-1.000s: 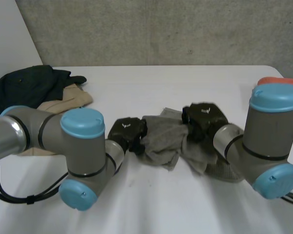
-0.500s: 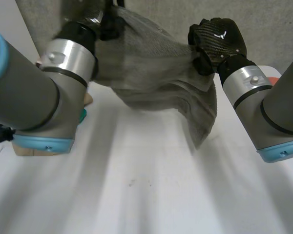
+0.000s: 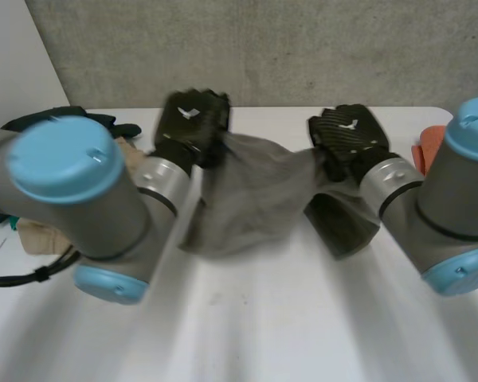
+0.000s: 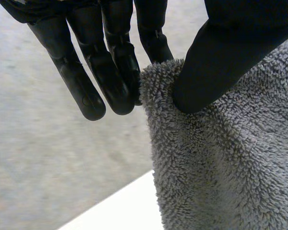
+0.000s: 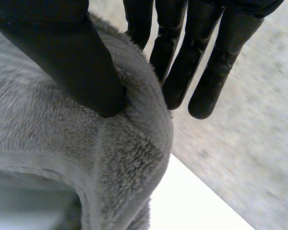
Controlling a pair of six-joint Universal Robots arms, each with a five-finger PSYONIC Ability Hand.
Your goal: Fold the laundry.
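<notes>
Your white table (image 3: 247, 318) stands before a grey wall (image 3: 303, 48), and over it the towel (image 3: 251, 199) hangs spread between both hands, which are held up near the far edge. Your left hand (image 3: 193, 119) pinches one top corner, thumb pressed into the pile against straight fingers (image 4: 110, 72), with the cloth falling below its palm. Your right hand (image 3: 349, 135) pinches the opposite top edge the same way, a darker flap drooping beneath it, while dark clothes (image 3: 60, 115) lie outboard of the left hand and something orange (image 3: 425, 151) sits outboard of the right.
</notes>
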